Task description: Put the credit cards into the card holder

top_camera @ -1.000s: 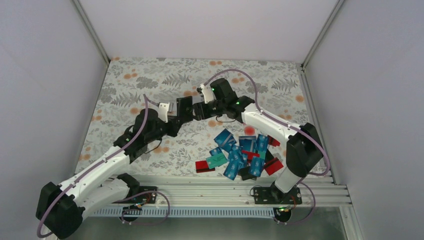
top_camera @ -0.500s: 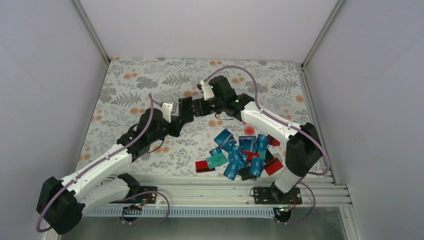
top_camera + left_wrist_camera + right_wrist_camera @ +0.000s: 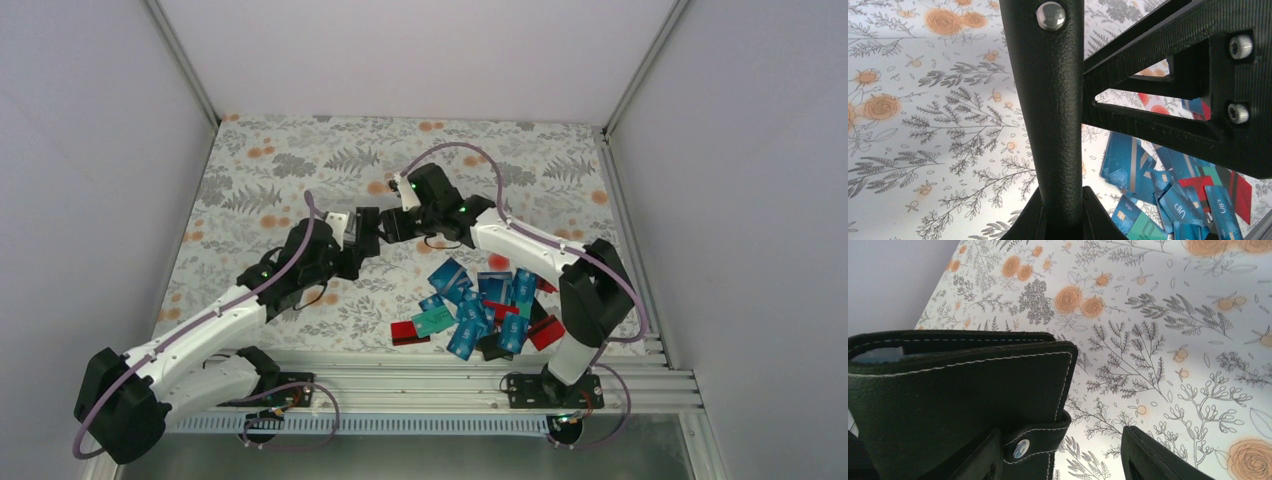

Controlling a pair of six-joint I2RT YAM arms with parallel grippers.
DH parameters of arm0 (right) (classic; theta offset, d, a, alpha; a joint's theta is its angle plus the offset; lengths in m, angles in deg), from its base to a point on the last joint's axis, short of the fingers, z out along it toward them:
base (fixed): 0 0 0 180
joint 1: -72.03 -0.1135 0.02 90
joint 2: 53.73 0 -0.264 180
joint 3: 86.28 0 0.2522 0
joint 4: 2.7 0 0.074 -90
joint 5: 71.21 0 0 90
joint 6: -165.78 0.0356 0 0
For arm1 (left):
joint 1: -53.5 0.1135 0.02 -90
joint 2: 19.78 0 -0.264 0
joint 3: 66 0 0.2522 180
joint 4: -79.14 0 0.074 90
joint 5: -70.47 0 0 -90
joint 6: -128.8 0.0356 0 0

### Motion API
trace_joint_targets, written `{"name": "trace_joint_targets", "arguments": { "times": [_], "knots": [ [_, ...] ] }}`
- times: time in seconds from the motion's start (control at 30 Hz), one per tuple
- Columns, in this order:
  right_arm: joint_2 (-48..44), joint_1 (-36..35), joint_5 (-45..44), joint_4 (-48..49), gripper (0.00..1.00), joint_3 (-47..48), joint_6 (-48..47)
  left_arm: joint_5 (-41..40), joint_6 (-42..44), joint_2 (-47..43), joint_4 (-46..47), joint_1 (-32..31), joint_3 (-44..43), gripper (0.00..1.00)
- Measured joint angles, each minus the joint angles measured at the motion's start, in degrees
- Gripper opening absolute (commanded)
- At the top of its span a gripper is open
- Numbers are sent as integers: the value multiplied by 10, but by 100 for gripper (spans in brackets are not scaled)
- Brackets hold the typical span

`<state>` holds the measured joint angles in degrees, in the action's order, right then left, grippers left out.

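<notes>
— So, where do we have the card holder (image 3: 366,226)?

— Lifted off the flowered table (image 3: 260,170), about mid-table, between our two grippers. Our left gripper (image 3: 354,236) is pinched almost closed on it, edge-on. Our right gripper (image 3: 1060,440) stands roughly half open, with the holder against one finger and a clear gap on the other side, so it grips nothing.

— How do we expect it to handle?

— Light and soft. The pebbled skin should not slip, but it folds, so the flaps will likely flop. We would hold one side with the left and take the snap strap (image 3: 1035,440) or the free flap edge with the right.

— And the credit cards (image 3: 480,305)?

— Heaped by the near edge on the right, well apart from the holder. We judge them thin, stiff and slick, so we would go for a raised edge.

— Any writing?

— Small white marks on the blue ones, too small to read. We see none on the holder.
</notes>
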<state>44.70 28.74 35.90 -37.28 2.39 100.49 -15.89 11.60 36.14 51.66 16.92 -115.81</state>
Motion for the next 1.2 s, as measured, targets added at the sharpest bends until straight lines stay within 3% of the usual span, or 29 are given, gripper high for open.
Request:
{"name": "trace_joint_targets", "arguments": {
  "times": [0.23, 0.53, 0.87, 1.2],
  "knots": [
    [-1, 2, 1, 51, 58, -62, 7, -5, 11, 6, -42, -4, -2, 2],
    [-6, 78, -72, 10, 57, -167, 1, -13, 12, 2, 15, -6, -43, 2],
    [-147, 81, 107, 109, 59, -204, -34, -27, 6, 32, 13, -6, -43, 2],
    [-107, 78, 189, 139, 57, -155, -33, -26, 6, 32, 16, -6, -42, 2]
  ]
}}
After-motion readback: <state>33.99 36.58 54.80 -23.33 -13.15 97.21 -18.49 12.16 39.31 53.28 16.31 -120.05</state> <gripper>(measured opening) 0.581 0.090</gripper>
